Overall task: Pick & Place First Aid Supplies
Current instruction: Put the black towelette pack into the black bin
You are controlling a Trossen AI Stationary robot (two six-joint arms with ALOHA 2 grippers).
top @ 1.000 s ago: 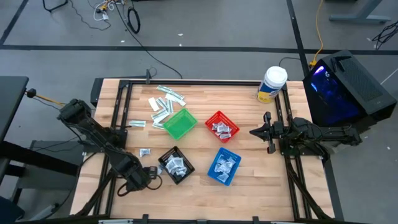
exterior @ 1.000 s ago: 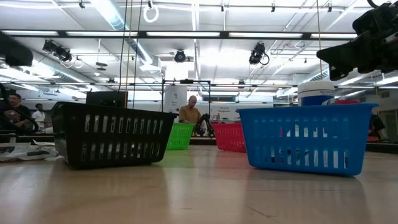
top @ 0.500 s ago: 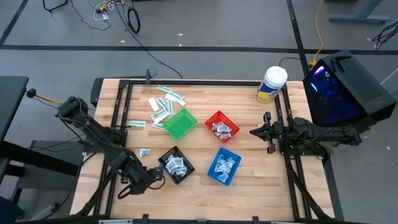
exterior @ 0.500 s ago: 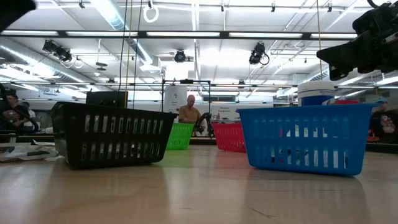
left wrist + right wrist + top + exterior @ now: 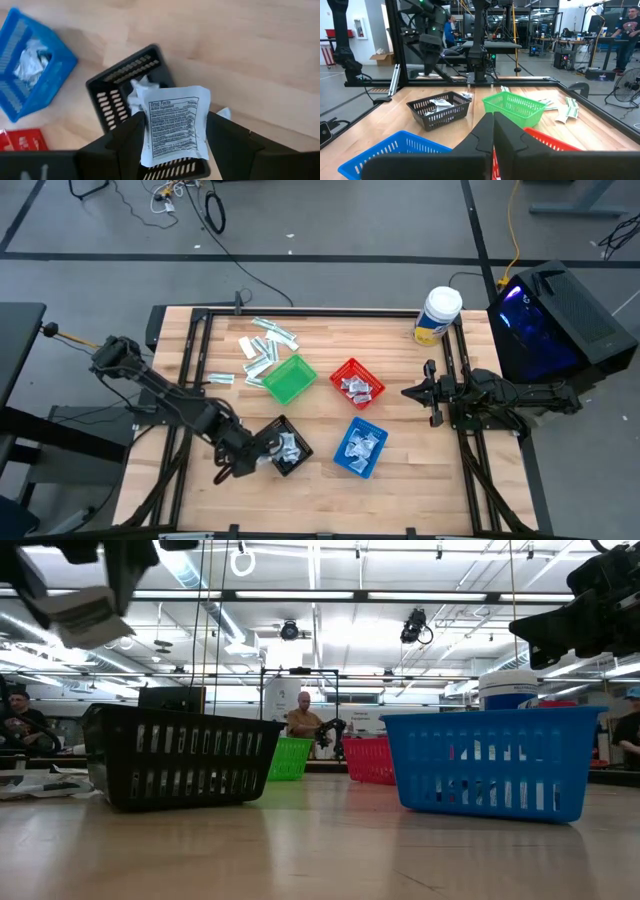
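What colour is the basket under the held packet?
Black; clearest in the left wrist view.

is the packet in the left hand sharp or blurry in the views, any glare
Left wrist view: the packet is sharp enough that its drug facts heading reads, with the black basket below it softer. Low view: the same packet is smeared, and bright ceiling lights glare behind it.
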